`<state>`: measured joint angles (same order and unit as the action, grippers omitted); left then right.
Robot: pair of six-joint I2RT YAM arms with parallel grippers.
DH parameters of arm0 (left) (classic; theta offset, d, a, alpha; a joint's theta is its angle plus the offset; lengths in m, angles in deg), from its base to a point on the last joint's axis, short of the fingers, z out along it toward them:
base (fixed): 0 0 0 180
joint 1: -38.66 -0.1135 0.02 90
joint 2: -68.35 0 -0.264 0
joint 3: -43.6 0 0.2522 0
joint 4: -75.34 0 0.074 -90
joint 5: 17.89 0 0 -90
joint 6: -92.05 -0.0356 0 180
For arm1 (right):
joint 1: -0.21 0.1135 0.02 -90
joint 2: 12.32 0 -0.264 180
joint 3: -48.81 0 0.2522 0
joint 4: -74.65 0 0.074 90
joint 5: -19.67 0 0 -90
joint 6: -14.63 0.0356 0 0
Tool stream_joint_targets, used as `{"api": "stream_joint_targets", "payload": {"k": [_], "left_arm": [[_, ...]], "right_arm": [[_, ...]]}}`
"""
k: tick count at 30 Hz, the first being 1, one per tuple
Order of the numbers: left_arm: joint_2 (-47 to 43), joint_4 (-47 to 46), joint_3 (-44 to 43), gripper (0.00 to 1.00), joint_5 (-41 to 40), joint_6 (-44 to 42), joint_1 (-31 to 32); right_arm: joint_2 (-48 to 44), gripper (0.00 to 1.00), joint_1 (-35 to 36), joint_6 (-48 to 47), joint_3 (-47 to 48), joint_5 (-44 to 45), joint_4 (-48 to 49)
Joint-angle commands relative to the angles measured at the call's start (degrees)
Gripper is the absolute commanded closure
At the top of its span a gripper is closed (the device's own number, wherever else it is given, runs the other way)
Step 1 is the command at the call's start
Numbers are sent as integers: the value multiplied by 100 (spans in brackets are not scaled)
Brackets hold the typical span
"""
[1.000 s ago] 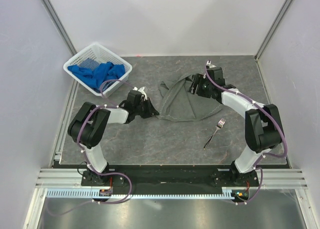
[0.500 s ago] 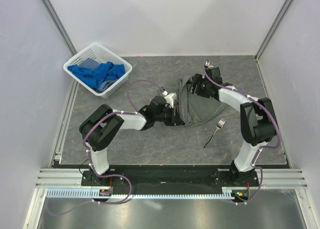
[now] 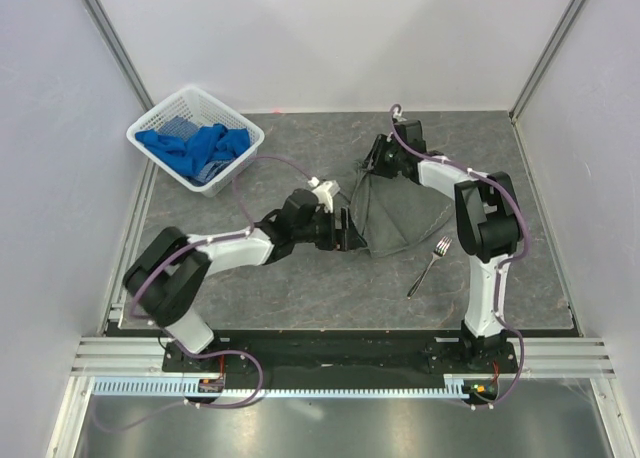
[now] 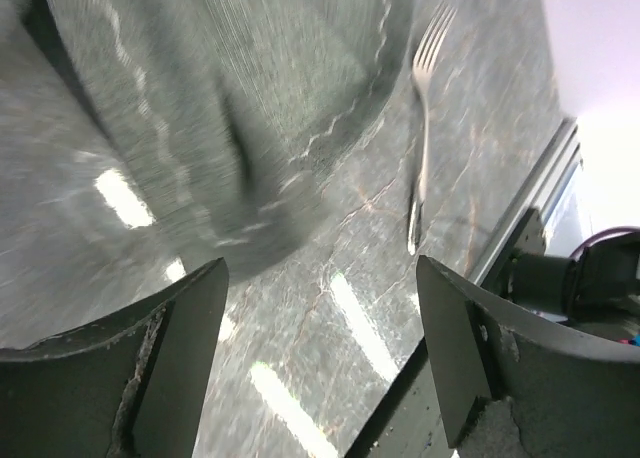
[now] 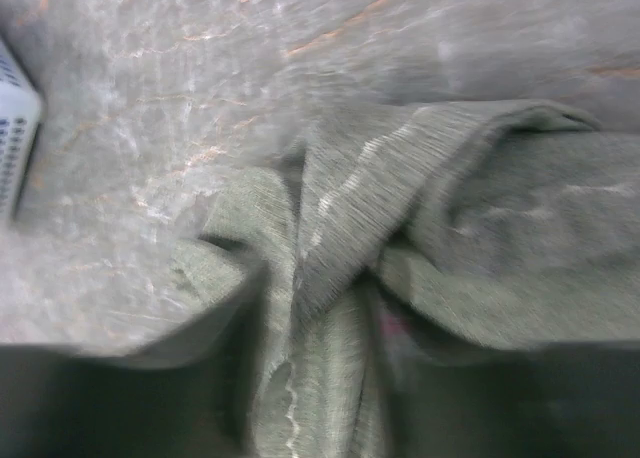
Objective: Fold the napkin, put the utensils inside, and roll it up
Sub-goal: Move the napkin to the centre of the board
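The dark grey napkin [image 3: 402, 213] lies bunched and folded right of the table's middle. My left gripper [image 3: 352, 236] stands open at its near-left edge. In the left wrist view the left gripper [image 4: 320, 268] has only bare tabletop between its fingers, with the napkin [image 4: 230, 108] just beyond. My right gripper [image 3: 378, 166] is at the cloth's far-left corner. A gathered fold of the napkin [image 5: 340, 238] runs between the dark fingers of the right gripper [image 5: 320, 398], which is closing on it. The silver fork [image 3: 430, 263] lies near the napkin's right side, also seen as the fork [image 4: 422, 128].
A white basket [image 3: 160, 118] holding bright blue cloths [image 3: 195, 146] stands at the far left, its corner, the basket [image 5: 12, 128], showing in the right wrist view. A metal rail [image 4: 540, 193] borders the table's near edge. Walls enclose three sides.
The left gripper carried the napkin's left edge rightward over the cloth, then opened and let it go. The right gripper shifted left and back and began closing on the cloth.
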<state>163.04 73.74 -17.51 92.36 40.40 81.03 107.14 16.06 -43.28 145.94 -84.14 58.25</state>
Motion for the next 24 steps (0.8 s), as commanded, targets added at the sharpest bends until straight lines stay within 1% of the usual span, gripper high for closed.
{"api": "stream_joint_targets", "payload": {"k": [1,2,3,4,5,6,7,8,9,10,11,12,14,15,16,17,18,19,20,21,22,23,24], "left_arm": [[-1055,629,217,17,-548,-433,-299],[-1215,882,253,17,-601,-460,-482],[-1434,989,340,17,-671,-503,-597],[-1628,1121,376,16,-706,-565,-729],[-2056,1253,402,16,-768,-591,-1017],[-2269,1498,455,15,-916,-609,-1185],[-2480,1700,455,14,-996,-679,-1526],[-2943,1816,464,14,-1084,-714,-1669],[-3139,2034,464,12,-1293,-741,-1810],[-3368,2115,455,10,-1383,-811,-1994],[-3666,2185,446,8,-1479,-855,-2065],[-3791,2308,403,8,-1593,-951,-2110],[-3888,2458,332,6,-1699,-1039,-2163],[-3862,2511,288,5,-1726,-1109,-2171],[-3810,2581,271,5,-1726,-1136,-2206],[-3731,2607,270,5,-1709,-1137,-2224],[-3582,2634,270,5,-1622,-1137,-2242],[-3494,2643,279,5,-1577,-1119,-2259],[-3432,2643,297,5,-1559,-1110,-2259],[-3388,2625,340,6,-1533,-1093,-2268],[-3274,2582,376,6,-1515,-1093,-2260],[-3212,2477,419,6,-1507,-1084,-2259],[-3116,2450,455,6,-1446,-1101,-2251]], "right_arm": [[323,77,207,-159,592,-474,219],[341,94,251,-238,697,-666,219],[332,100,382,-343,724,-798,219],[263,100,461,-562,733,-939,219],[192,100,549,-703,698,-1044,219],[96,100,759,-818,637,-1280,211],[-96,100,874,-906,567,-1387,219],[-211,100,988,-1081,357,-1484,219],[-317,100,1233,-1161,242,-1781,219],[-544,100,1366,-1258,102,-1888,193],[-651,100,1498,-1424,-204,-2020,158],[-843,100,1795,-1565,-347,-2239,88],[-994,100,2139,-1846,-645,-2372,-333],[-1134,100,2471,-2187,-734,-2442,-526],[-1214,98,2623,-2277,-822,-2478,-806],[-1319,92,2755,-2330,-1058,-2426,-905],[-1607,82,2869,-2235,-1199,-2321,-923],[-1793,62,2870,-2121,-1340,-2111,-914],[-1986,55,2853,-2050,-1602,-1891,-932],[-2432,50,2801,-1945,-1709,-1680,-984],[-2662,42,2765,-1901,-1789,-1504,-1167],[-2873,39,2713,-1839,-1920,-1146,-1256],[-3250,36,2599,-1743,-1991,-986,-1362]]}}
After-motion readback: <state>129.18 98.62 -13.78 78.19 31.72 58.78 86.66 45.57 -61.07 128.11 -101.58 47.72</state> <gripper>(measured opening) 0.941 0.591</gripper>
